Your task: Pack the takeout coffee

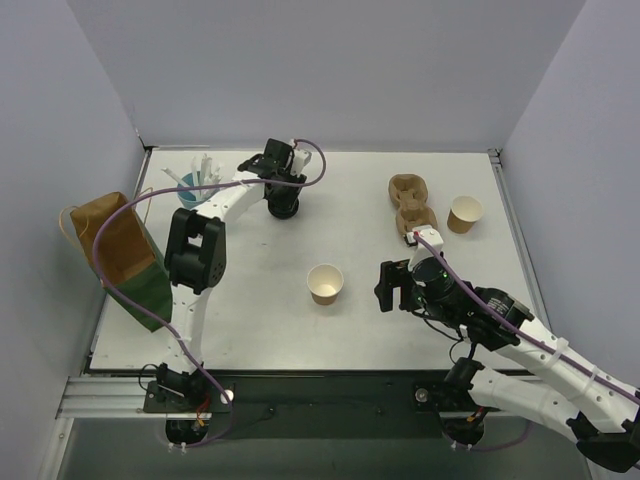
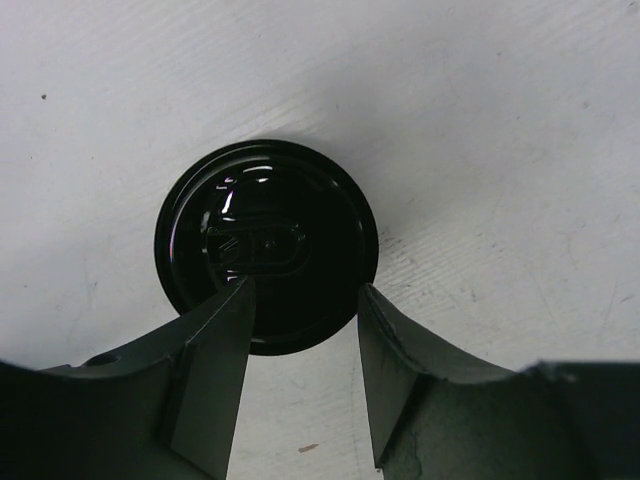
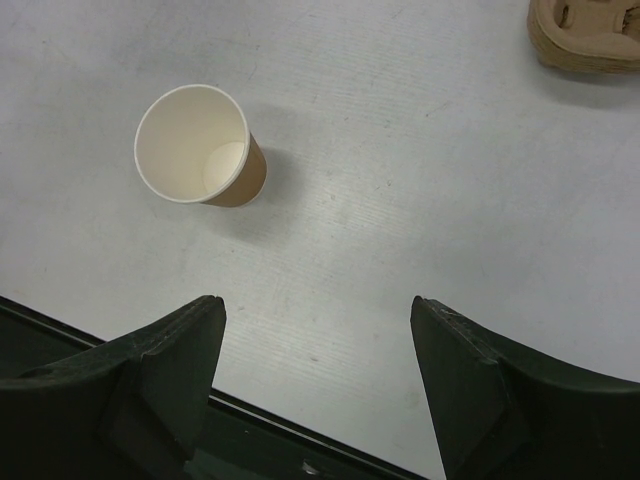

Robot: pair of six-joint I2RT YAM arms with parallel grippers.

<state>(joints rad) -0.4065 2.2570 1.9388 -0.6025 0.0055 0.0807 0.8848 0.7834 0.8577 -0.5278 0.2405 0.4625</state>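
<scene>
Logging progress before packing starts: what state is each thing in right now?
Lid: lying flat, off both cups.
Centre cup: upright, uncovered, empty.
Right cup: upright, uncovered.
Carrier: empty.
Bag: open.
Blue cup: upright, holding straws.
Left gripper: jaws open over lid.
Right gripper: jaws open, empty.

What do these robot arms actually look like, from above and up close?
The left arm and right arm are white tubular links joined by chunky black joint housings, each trailed by a thin purple cable. The left pincer and right pincer each have two dark, flat, wedge-shaped fingers. No sleeves are visible.
</scene>
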